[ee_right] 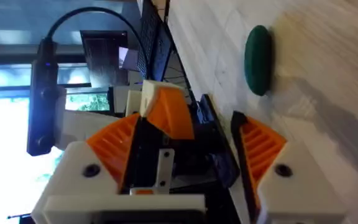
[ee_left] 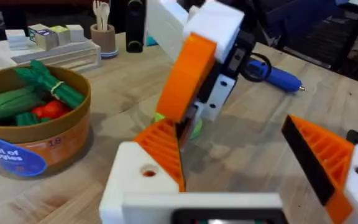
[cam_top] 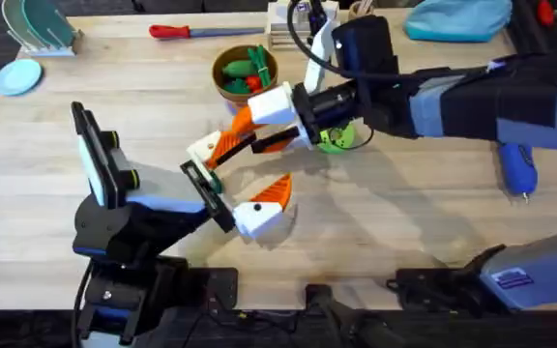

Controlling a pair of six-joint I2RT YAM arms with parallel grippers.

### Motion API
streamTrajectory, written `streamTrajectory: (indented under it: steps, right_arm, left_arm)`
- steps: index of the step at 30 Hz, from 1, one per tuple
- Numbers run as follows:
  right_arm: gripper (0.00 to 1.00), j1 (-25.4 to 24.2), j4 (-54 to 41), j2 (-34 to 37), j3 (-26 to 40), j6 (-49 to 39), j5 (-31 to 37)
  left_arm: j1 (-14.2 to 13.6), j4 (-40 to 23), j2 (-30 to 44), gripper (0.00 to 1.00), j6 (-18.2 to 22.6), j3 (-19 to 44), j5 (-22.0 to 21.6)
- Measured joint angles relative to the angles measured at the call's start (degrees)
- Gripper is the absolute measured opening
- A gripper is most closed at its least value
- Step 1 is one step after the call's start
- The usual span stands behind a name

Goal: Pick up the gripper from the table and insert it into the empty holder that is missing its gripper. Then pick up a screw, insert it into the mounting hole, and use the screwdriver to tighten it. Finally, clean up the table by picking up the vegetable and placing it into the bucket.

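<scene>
The orange ribbed gripper (cam_top: 228, 145) (ee_left: 163, 146) (ee_right: 169, 115) sits in the white holder (cam_top: 204, 150) (ee_left: 142, 180) of my left arm, beside a round hole in that block. My left gripper (cam_top: 267, 159) (ee_left: 229, 130) is open wide. Reaching across, my right gripper (cam_top: 246, 137) (ee_right: 185, 118) is open, its fingers on either side of that orange piece; one finger touches it, the other stands apart. The dark green vegetable (ee_right: 258, 59) lies on the wood beyond. The bucket (cam_top: 222, 92) (ee_left: 42, 137) holds green and red produce. The blue screwdriver (cam_top: 517, 166) (ee_left: 278, 76) lies at right. The screw is out of view.
A lime-green disc (cam_top: 335, 138) lies under the right wrist. A red-handled tool (cam_top: 177, 31) rests at the back edge, with white boxes (ee_left: 42, 53) and a pencil cup (ee_left: 104, 37) nearby. A blue cloth (cam_top: 457, 17) sits back right, a dish rack (cam_top: 37, 24) back left.
</scene>
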Motion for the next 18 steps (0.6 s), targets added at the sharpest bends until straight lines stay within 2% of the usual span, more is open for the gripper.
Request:
streamTrajectory:
  steps: [3,5,9,13,14,18]
  right_arm:
    - [0.768,0.16,-0.54,0.0,0.0,-0.8,0.0]
    - [0.679,0.15,-0.45,0.0,0.0,-1.14,0.0]
    - [0.289,0.11,-0.23,-0.02,0.0,-1.53,-0.21]
    - [0.061,0.02,0.07,-0.02,0.0,-1.49,-0.5]
    - [0.021,0.0,0.08,0.0,0.0,-1.48,-0.51]
    - [0.013,0.0,0.01,-0.01,0.0,-1.48,-0.5]
  left_arm:
    - [0.0,0.0,0.0,0.993,0.0,0.0,0.0]
    - [0.0,0.0,0.0,0.993,0.0,0.0,0.0]
    - [0.0,-0.04,0.0,0.993,-0.36,0.0,0.01]
    - [0.0,-0.04,0.0,0.993,-0.83,0.0,0.04]
    - [0.0,-0.04,0.02,0.993,-0.85,0.0,0.04]
    - [0.0,-0.04,0.0,0.993,-0.85,0.0,0.04]
